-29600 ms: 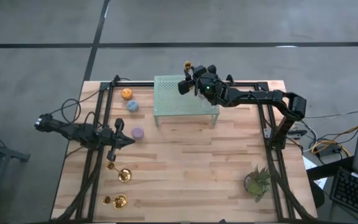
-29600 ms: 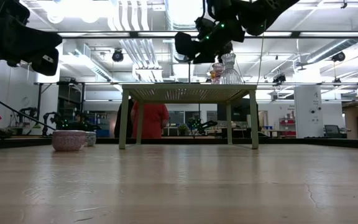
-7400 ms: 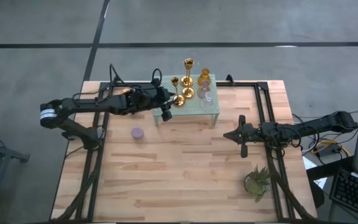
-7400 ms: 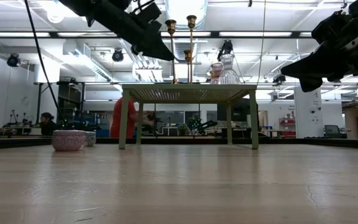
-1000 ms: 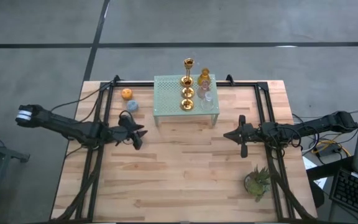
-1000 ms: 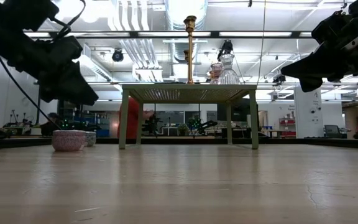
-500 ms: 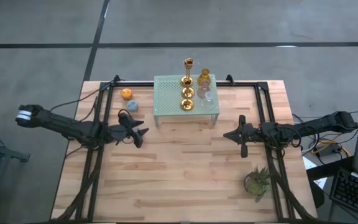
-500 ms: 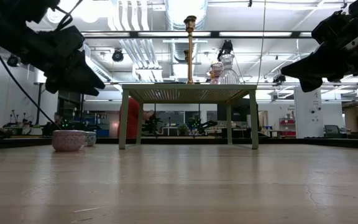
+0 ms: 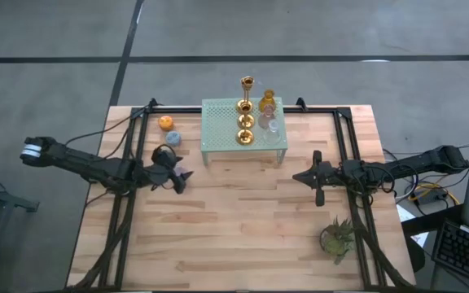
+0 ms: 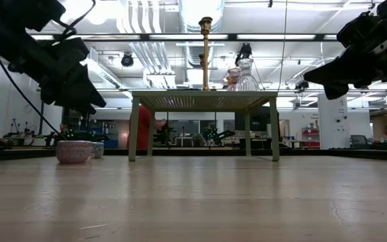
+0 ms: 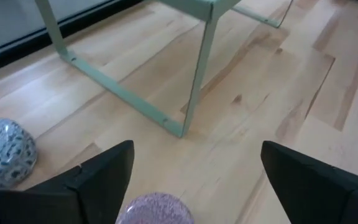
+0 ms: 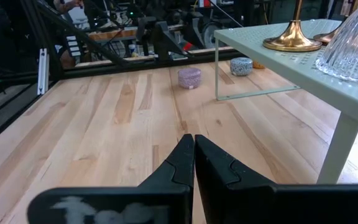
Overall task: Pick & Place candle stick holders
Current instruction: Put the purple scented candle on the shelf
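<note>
table [image 9: 243, 220]: pale wood planks, matt, visible grain
rack [image 12: 303, 68]: painted metal mesh, pale green, matt
gold holders [image 9: 245, 122]: shiny polished metal
clear cup [image 12: 353, 37]: ribbed glass
purple cup [image 11: 155, 208]: speckled, rough-looking

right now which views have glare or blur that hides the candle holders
Low view: bright ceiling lights glare behind the rack, so the clear cup washes out and both arms read as silhouettes. Left wrist view: the purple cup sits soft and cropped between the open fingers. Right wrist view: the near clear cup is large and cropped; the far purple cup shows clearly.
</note>
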